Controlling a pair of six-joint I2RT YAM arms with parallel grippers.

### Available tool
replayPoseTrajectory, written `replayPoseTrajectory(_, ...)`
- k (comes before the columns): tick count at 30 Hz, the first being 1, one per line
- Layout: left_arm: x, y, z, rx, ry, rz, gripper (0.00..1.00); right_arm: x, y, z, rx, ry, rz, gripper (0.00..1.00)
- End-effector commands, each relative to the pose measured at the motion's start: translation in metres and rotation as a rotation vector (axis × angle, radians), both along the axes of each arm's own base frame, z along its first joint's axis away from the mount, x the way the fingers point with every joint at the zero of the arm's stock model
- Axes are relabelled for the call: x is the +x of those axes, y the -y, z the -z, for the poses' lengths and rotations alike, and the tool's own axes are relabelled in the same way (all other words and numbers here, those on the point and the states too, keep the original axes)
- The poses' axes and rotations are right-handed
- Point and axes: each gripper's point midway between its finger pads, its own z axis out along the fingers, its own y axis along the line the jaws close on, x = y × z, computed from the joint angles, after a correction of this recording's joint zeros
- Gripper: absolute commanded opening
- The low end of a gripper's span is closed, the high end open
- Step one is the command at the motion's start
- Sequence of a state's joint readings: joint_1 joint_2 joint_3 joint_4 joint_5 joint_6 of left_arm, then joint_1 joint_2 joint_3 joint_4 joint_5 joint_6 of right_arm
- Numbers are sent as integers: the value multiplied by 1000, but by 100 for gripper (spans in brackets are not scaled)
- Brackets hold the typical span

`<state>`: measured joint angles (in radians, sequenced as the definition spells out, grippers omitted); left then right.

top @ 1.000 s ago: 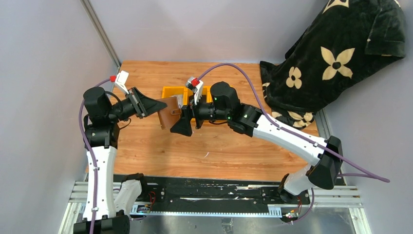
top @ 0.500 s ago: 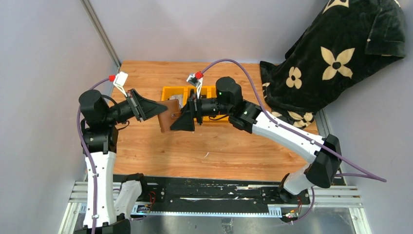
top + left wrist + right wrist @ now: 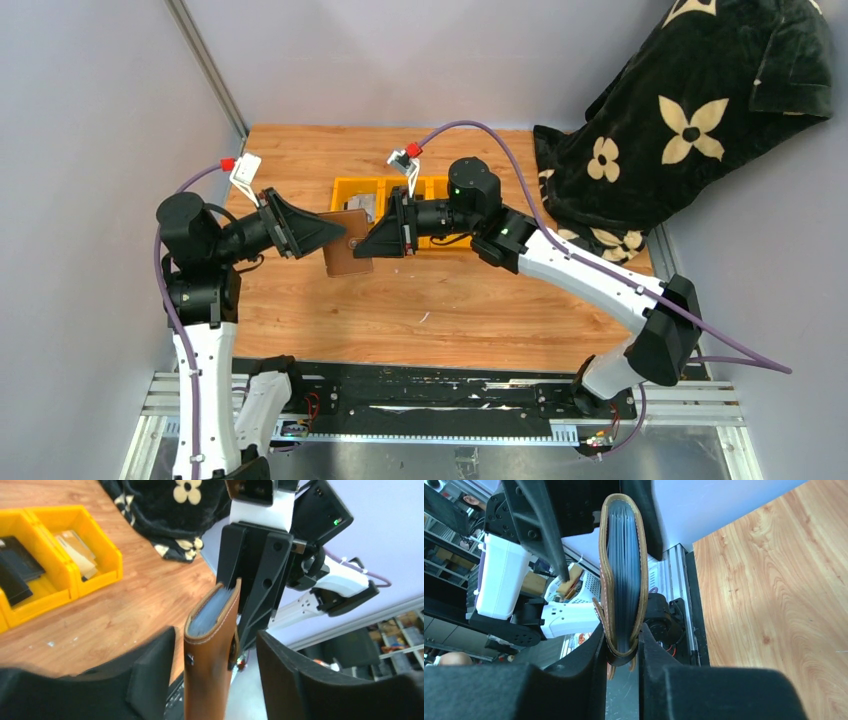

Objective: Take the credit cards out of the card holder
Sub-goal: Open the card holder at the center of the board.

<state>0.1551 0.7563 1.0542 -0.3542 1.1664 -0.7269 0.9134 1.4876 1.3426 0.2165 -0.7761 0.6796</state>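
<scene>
While my left gripper (image 3: 338, 234) stands partly open, its black fingers (image 3: 150, 675) flank the brown leather bi-fold card holder (image 3: 210, 675) with a gap on either side, so that hand has hold of nothing. The card holder hangs upright in the air above the wooden table (image 3: 450, 310), folded shut, between my two hands. To its right, my right gripper (image 3: 622, 652) is pinched tight on one end of it, by the small brown tab, and carries it alone.

I judge the job partly done. The three yellow plastic bins (image 3: 107, 565) toward the back of the table hold a flat black piece (image 3: 15, 575) in one and a tan card (image 3: 75, 550) in another, and both look like cards already taken out (though from this angle I would not swear to it). Between the leather covers, thin grey layers show edge-on. Whether those are cards yet to come or only pocket linings I cannot tell. What is left, as I see it, is to open the fold and draw out whatever remains inside.

No writing can be read anywhere. I see no brand on the card holder, no label on the bins and no print on the cards. At the far right, the black plush blanket (image 3: 690, 120) bears cream flower shapes but no legible letters.
</scene>
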Motion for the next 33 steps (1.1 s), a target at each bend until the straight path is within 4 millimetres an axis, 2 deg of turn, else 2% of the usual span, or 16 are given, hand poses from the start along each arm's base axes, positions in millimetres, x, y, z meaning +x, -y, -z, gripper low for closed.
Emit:
replayPoseTrajectory(1,-8,1,8,13,-17,3,70,8,8,-26,67,65,72,8)
replayPoseTrajectory(4,-15,2,13,11,-25,12,68,12,10,-31,85,76,113,5)
replayPoseTrajectory(9,-25,5,19,3,-35,30,46,15,12,-37,109,80,136,3)
replayPoseTrajectory(14,-22,4,21,-2,-43,20,27,18,8,-36,109,60,148,3)
replayPoseTrajectory(18,-18,3,25,-7,-64,16,25,22,2,-37,117,51,172,6)
replayPoseTrajectory(21,-19,3,27,-3,-56,12,23,29,-3,-35,94,62,228,14)
replayPoseTrajectory(24,-14,-1,27,39,-6,-45,13,49,-2,-13,-56,65,387,37)
replayPoseTrajectory(28,6,-23,34,186,68,-220,0,72,16,2,-246,144,649,64)
replayPoseTrajectory(30,12,-29,37,216,76,-262,0,79,24,1,-294,204,746,70)
replayPoseTrajectory(33,17,-32,41,223,61,-276,0,79,26,0,-345,265,826,70)
